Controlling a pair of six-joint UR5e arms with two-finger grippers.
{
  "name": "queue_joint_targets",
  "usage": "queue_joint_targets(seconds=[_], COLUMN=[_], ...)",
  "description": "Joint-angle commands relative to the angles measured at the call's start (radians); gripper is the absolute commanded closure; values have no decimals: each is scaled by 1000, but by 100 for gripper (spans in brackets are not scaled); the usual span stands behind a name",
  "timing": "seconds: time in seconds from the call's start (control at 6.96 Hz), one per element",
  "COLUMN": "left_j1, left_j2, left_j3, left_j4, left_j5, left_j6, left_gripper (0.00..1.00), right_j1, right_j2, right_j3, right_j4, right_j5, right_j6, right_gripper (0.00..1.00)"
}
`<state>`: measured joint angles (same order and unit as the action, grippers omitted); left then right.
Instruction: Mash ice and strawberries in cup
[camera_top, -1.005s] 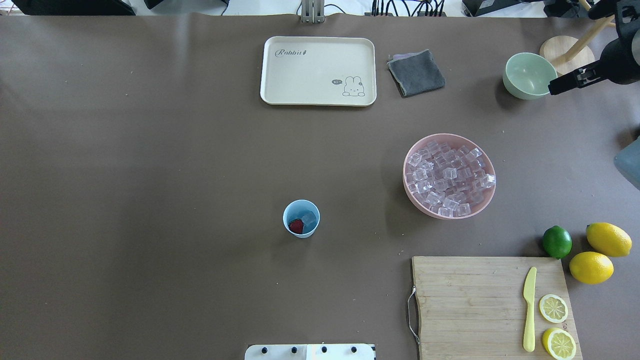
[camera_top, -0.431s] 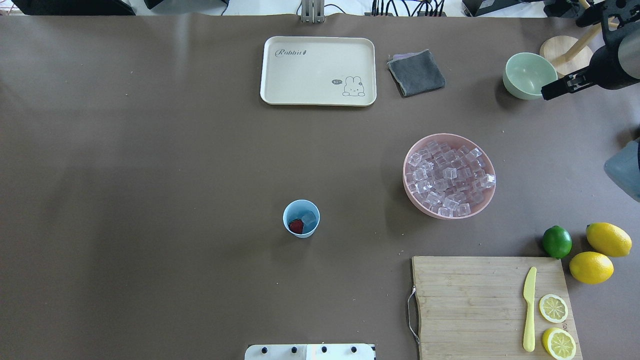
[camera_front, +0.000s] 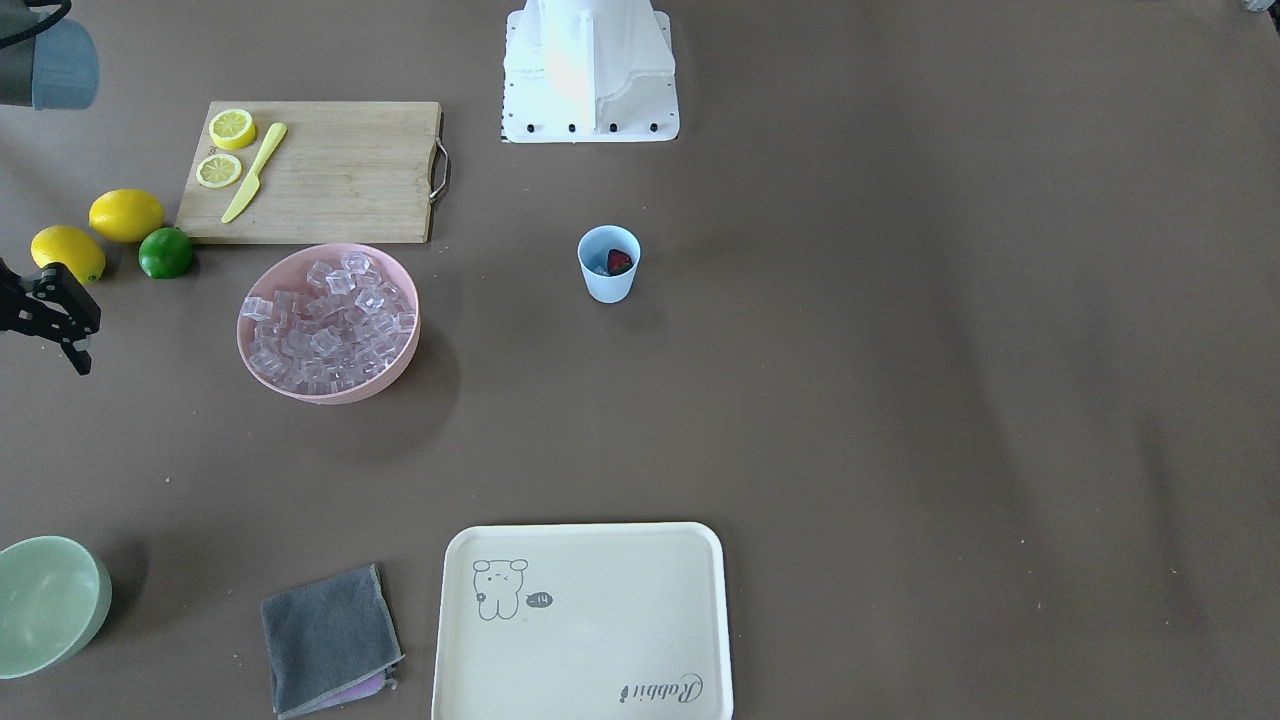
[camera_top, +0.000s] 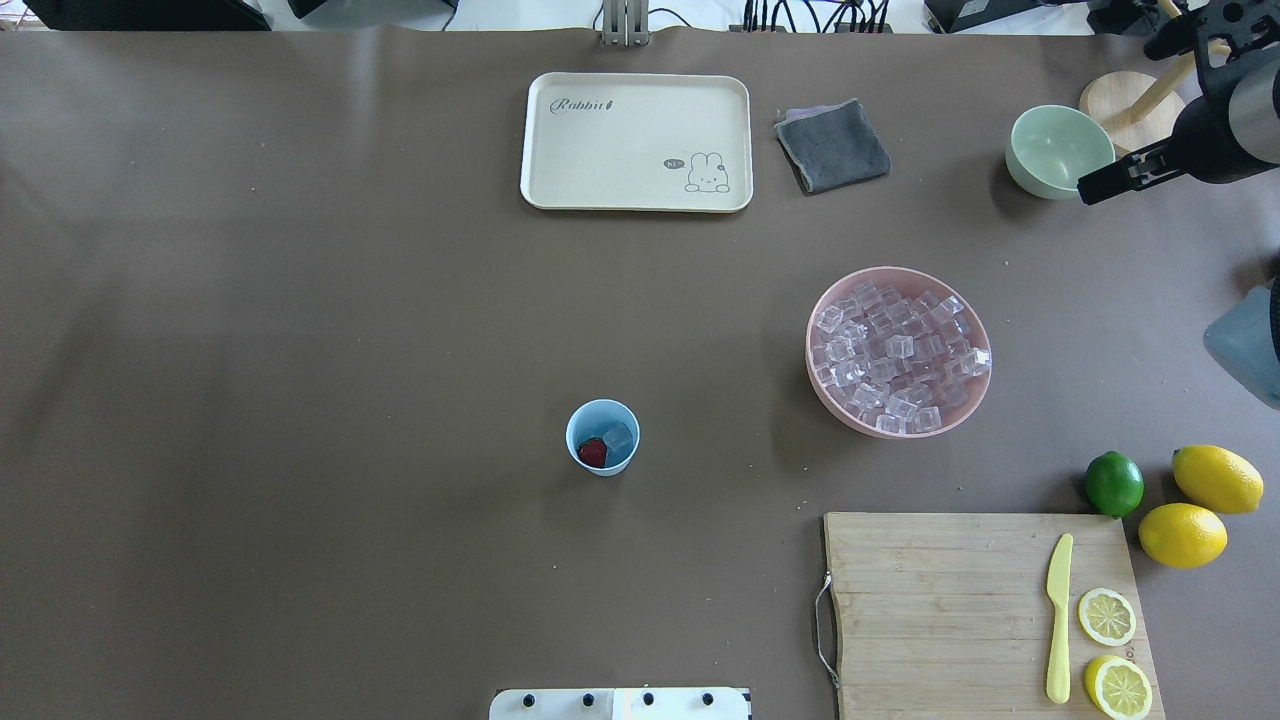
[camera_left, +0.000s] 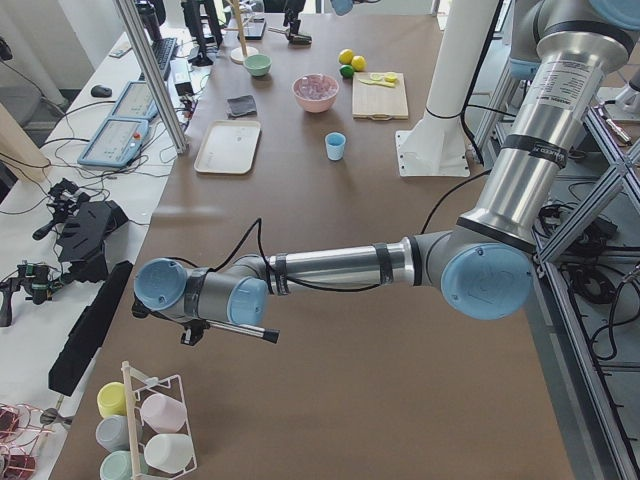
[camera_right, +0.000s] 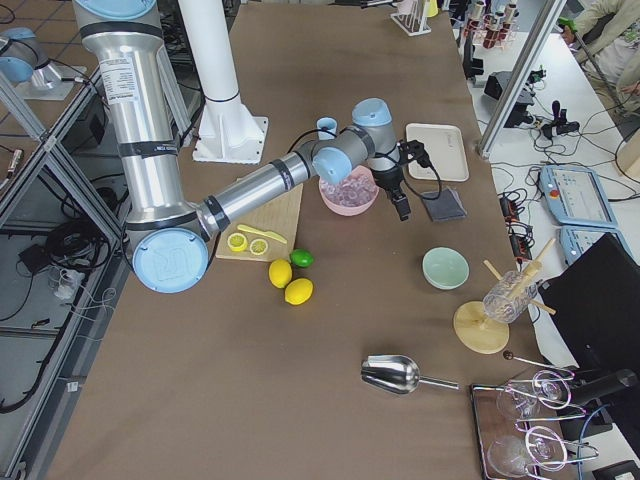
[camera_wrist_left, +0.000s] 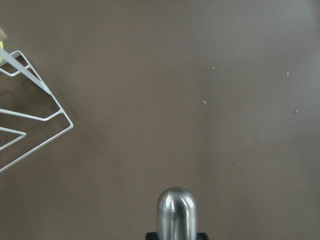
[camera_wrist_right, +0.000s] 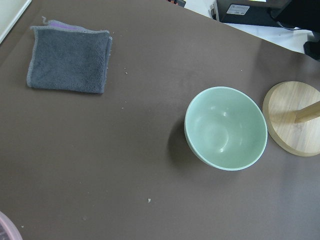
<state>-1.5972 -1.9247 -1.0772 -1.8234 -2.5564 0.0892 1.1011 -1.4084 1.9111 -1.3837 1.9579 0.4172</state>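
One cup (camera_top: 603, 437) is sitting mid-tabletop (camera_top: 300, 400), holding a strawberry (camera_top: 592, 453) and an ice cube (camera_top: 618, 436).
Left hand (camera_left: 205, 328) is clamping a steel rod (camera_wrist_left: 176, 210) beside a wire rack (camera_wrist_left: 60, 108); right hand (camera_top: 1095, 188) is hovering near the green bowl (camera_top: 1050, 145), and I cannot tell whether its fingers are apart.

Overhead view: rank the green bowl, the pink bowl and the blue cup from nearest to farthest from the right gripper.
1. green bowl, beside the right gripper, far right.
2. pink bowl, right of centre.
3. blue cup, mid-table.
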Motion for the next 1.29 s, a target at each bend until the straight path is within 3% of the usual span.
queue_joint_targets(seconds=[0.0, 0.57, 0.86, 1.15], left_j1=[3, 65, 115, 134], left_j2=[29, 30, 36, 62], left_j3=[5, 42, 40, 40], left_j4=[1, 7, 6, 3], left_j5=[82, 166, 266, 275], left_j6=[1, 1, 10, 21], left_gripper=[100, 100, 100, 100], right_j1=[-3, -30, -32, -49], right_j2=[5, 9, 9, 17], right_j3=[-6, -4, -10, -11], right_j4=[0, 2, 2, 2], right_j5=[-10, -47, -48, -47], right_j6=[-2, -12, -12, -12], right_gripper=[0, 0, 0, 0])
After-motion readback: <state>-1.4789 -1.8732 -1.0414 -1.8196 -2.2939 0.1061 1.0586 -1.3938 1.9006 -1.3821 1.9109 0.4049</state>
